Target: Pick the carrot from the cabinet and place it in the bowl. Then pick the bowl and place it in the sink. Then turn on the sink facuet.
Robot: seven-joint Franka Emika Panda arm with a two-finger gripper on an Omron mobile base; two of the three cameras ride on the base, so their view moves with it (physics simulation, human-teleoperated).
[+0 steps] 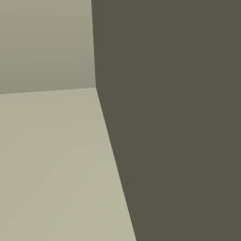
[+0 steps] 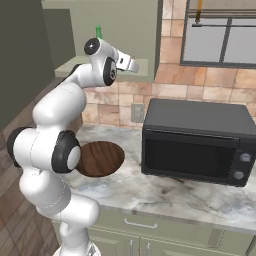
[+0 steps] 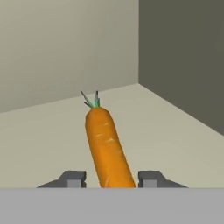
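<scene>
Inside the pale cabinet (image 3: 52, 131) we find the carrot (image 3: 105, 144) lying between our gripper (image 3: 111, 179) fingers — whether they grip it yet we cannot tell — while the bowl (image 2: 102, 157) waits on the counter (image 2: 150, 195).

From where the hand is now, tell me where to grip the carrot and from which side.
Grip the carrot near its tapered lower end, where it already lies between the gripper fingertips. Come in along its length from the tip end; the green stem points away toward the cabinet back wall.
</scene>
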